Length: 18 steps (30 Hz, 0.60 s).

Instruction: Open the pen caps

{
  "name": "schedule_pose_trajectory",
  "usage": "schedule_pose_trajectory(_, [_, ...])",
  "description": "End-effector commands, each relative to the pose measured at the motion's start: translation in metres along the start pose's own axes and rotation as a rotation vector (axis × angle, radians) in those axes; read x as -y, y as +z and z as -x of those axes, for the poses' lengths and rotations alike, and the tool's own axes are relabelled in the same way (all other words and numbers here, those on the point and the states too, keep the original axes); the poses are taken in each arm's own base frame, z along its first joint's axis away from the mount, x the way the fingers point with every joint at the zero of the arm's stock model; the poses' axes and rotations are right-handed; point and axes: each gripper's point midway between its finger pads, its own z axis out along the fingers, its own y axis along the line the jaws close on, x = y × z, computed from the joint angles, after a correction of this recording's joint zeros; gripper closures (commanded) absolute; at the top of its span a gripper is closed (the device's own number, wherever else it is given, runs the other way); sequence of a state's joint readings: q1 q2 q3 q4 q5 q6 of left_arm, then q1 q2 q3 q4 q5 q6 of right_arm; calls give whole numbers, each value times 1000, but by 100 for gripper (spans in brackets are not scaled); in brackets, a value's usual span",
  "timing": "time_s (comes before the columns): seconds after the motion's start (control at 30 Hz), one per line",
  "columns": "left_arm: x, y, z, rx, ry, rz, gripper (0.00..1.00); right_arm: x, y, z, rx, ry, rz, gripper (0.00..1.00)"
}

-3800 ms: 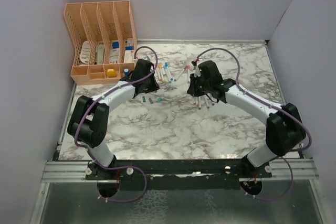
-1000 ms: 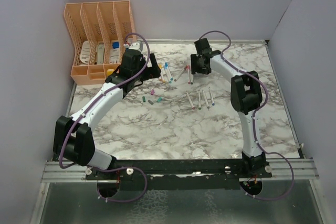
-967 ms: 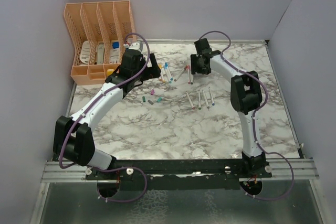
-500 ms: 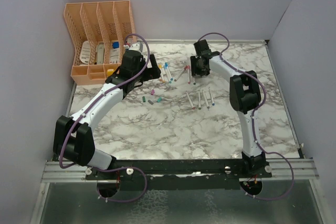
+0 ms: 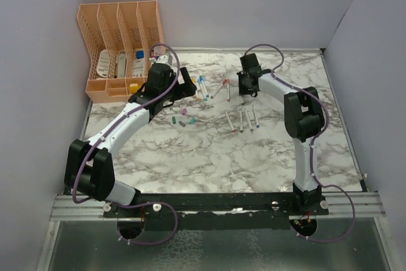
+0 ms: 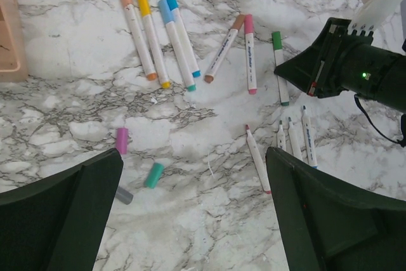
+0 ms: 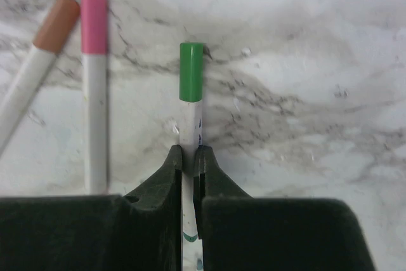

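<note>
Broadly, the marble tabletop (image 5: 216,157) is carrying everything, with one orange organiser (image 5: 120,42) standing at the upper left of the overhead frame, clear of the work. The left end effector (image 6: 193,176) is hanging above the spread with its fingers wide apart and holding nothing, probably so it can take a cap. The right end effector (image 7: 188,152), at upper centre of the overhead frame, is clamping on the white barrel of the green-capped pen (image 7: 189,122). It is gripping below the green cap (image 7: 191,72), leaving that cap free to be pulled.

Seven capped pens (image 6: 178,46) are lying on the marble: four in the upper left of the left wrist frame and three at upper centre, the green one among them. Four uncapped pens (image 6: 257,160) are lying in a loose row at centre right, seemingly finished. Three loose caps (image 6: 153,174) are showing at lower left, one pink, one teal and one grey. A fourth may be hiding behind the finger.
</note>
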<state>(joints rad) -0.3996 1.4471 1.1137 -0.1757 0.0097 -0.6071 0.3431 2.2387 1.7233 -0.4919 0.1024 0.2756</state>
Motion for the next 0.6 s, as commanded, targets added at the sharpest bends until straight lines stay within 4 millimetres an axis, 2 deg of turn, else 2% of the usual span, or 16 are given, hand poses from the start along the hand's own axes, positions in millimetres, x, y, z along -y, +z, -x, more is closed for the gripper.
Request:
schedule_pose_trajectory(0.0, [24,-5,-2,5,-95,-133,2,8,-38,13,111,-25,22,99])
schedule_pose_trajectory(0.07, [29,-3,-6,-2,-131,-171,3,-1,-67,33,210,-56,84,99])
schedule_pose_trajectory(0.17, [38,0,-9,-9,-172,-220,4,-20,-107,45,297,-122,221,99])
schedule_pose_trajectory(0.23, [44,3,-9,-15,-185,-242,5,-35,-126,40,290,-153,321,99])
schedule_pose_trajectory(0.37, [59,8,-7,-20,-201,-284,6,-64,-152,16,248,-182,499,99])
schedule_pose_trajectory(0.57, [81,15,1,-10,-207,-322,8,-92,-181,-11,242,-207,601,99])
